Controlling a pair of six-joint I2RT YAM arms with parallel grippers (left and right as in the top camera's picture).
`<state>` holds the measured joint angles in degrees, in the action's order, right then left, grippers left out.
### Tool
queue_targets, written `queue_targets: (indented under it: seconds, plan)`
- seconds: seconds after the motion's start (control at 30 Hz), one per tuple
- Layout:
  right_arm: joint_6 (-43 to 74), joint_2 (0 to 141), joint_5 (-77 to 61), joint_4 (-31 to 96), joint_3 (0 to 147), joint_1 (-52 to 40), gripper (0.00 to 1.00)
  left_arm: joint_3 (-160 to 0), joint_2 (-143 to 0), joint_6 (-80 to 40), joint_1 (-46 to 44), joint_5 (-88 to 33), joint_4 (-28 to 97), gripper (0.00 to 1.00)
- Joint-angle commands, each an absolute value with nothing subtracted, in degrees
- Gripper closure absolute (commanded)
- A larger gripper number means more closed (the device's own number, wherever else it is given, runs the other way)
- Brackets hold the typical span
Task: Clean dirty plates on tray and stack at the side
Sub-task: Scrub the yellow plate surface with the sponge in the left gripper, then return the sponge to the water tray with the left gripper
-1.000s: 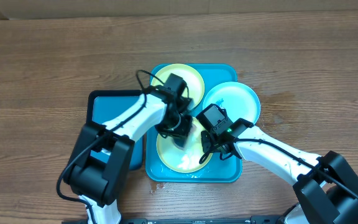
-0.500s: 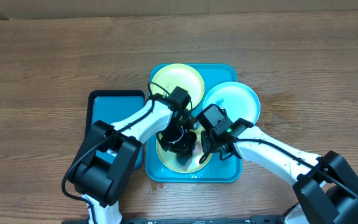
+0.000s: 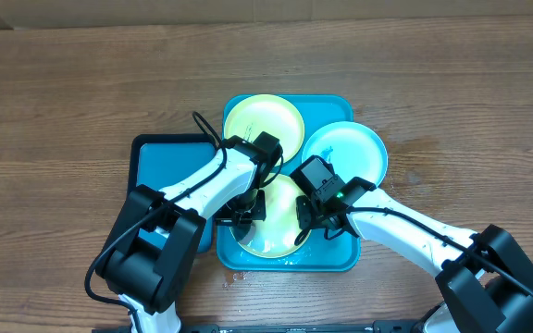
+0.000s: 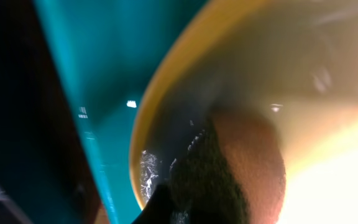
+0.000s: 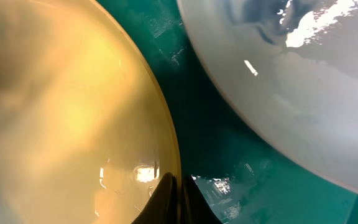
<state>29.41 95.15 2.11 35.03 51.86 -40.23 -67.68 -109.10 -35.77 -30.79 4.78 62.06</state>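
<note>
We count two trays, three plates, yellow-green far plate, yellow-green near plate, white-blue plate, left gripper clamping sponge, right gripper pinching near plate.

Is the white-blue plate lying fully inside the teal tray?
No, the white-blue plate overhangs the right rim of the teal tray.
</note>
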Motion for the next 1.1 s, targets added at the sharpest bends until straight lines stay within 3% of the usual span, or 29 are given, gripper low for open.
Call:
queue_targets:
  seconds: [0.0,0.4,0.67,0.9,0.97,1.07]
  plan:
    - [28.8,95.3,5.4,35.7,52.0,-39.9,0.96,-70.0,-109.9,-39.9,-30.1,15.8,63.3,0.96]
    - [28.8,95.3,6.5,36.6,52.0,-39.9,0.96,-77.0,-96.6,-38.2,-28.0,7.6,65.0,0.96]
    - [28.7,95.3,7.1,36.7,52.0,-39.9,0.96,-75.9,-91.4,-34.7,-17.0,9.4,68.1,0.96]
    - [28.7,95.3,8.6,36.6,51.7,-39.9,0.96,-65.7,-95.5,-34.4,-10.1,9.1,60.6,0.96]
    - [28.7,95.3,8.6,36.5,51.7,-39.9,0.96,-64.9,-97.1,-32.6,-9.3,8.5,58.4,0.89]
    - [28.7,95.3,9.0,36.4,51.7,-39.9,0.96,-64.9,-97.8,-29.0,-9.2,6.0,56.2,0.66]
